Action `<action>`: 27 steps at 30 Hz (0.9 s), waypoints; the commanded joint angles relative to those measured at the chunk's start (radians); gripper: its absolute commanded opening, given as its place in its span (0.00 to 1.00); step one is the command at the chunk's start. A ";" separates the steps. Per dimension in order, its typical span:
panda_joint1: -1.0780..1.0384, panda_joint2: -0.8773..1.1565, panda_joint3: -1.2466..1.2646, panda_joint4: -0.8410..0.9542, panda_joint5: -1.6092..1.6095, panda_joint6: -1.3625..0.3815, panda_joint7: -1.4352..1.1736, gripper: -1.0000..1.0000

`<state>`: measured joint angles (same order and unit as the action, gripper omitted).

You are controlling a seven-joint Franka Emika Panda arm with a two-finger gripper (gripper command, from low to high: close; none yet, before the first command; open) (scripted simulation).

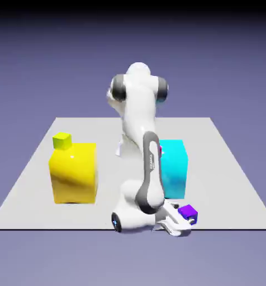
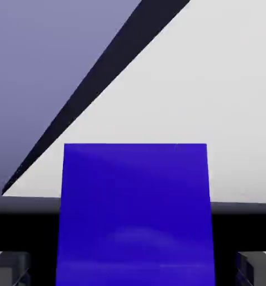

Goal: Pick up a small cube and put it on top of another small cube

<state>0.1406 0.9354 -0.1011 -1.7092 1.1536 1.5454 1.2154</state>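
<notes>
The purple cube (image 1: pixel 188 211) sits near the table's (image 1: pixel 34 173) front edge, just in front of the cyan block (image 1: pixel 173 167). It lies between the gripper's (image 1: pixel 184 219) fingers (image 2: pixel 9 267); whether they clamp it cannot be told. It looks light, rigid and smooth, best pinched on opposite flat faces. The yellow-green cube (image 1: pixel 62 140) tops the yellow block (image 1: pixel 74 173), well left of the cyan block.

The arm (image 1: pixel 136 128) is glossy white, built of rounded, bulbous segments, with dark grey bands and caps at its joints. A grey strip with small lettering, too small to read, runs along the link at the exterior view's centre. A small blue light shows low on the wrist housing. The fingertips (image 2: pixel 9 267) are small dark grey blocks at the hand view's bottom corners.
</notes>
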 commanded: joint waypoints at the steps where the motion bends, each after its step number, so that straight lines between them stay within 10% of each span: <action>1: 0.000 0.000 0.000 0.000 0.000 0.000 0.000 0.00; 27: -0.874 -0.711 -0.424 -0.243 -0.315 -0.442 0.143 0.00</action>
<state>-0.7333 0.2241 -0.5250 -1.9524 0.8403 1.1045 1.3592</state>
